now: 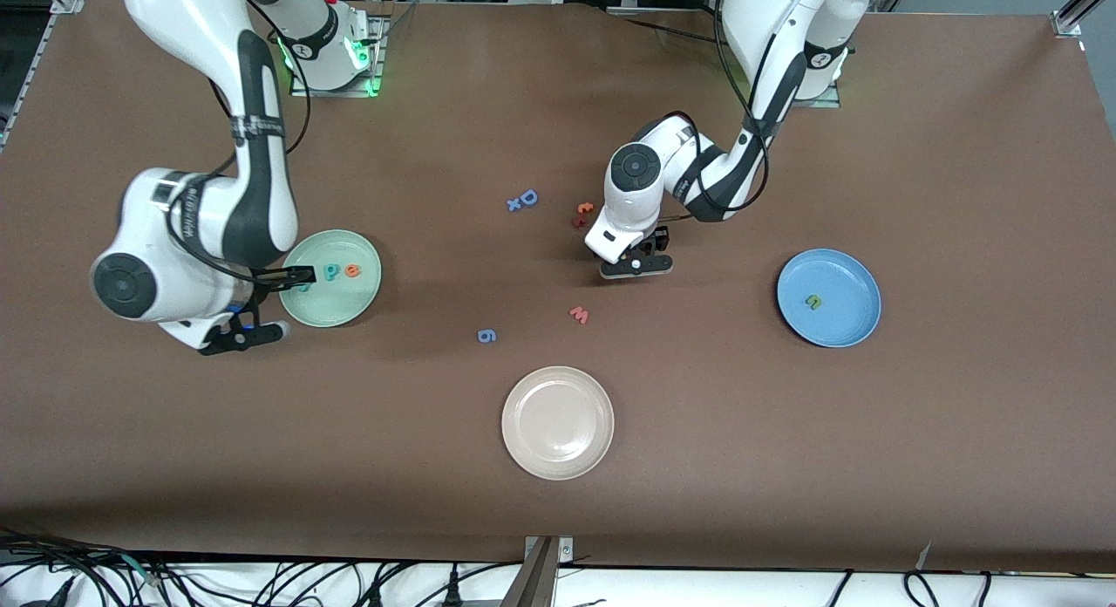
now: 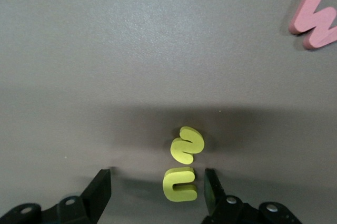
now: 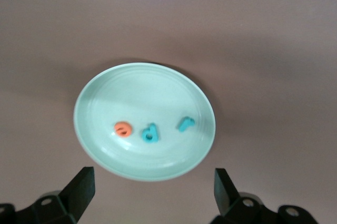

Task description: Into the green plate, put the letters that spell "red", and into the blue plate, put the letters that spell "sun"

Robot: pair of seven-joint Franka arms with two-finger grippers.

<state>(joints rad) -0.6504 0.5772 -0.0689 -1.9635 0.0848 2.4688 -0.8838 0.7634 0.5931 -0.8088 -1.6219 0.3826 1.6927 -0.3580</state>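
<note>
The front view does not show what lies beneath the left gripper (image 1: 636, 265). The left wrist view does: two yellow-green foam letters (image 2: 184, 166) are seen flat on the brown table (image 1: 785, 467), an "s"-like squiggle and a "u" or "n" turned sideways. The left gripper (image 2: 157, 179) is held low with its fingers spread. The sideways letter lies between them, close against one finger and well apart from the other, and nothing is pinched. The red "w" (image 2: 316, 21) is seen at that view's edge.

The beige plate (image 1: 558, 422) is shown only from the front. From it, the blue plate (image 1: 850, 323) lies toward the left arm's end of the table. One small yellow-green letter (image 1: 813, 302) rests in it, and its shape cannot be told. The green plate (image 1: 349, 306) lies toward the right arm's end.

The right gripper (image 1: 277, 306) is held over the green plate's rim, hiding part of it from the front. In the right wrist view the whole green plate (image 3: 105, 103) is seen, smooth, round and shallow. In it lie an orange "e" (image 3: 122, 129), a teal "d" (image 3: 150, 133) and a thin teal "r" (image 3: 185, 124), in a row, apart from one another. The right gripper (image 3: 152, 182) is spread wide and empty.
</note>
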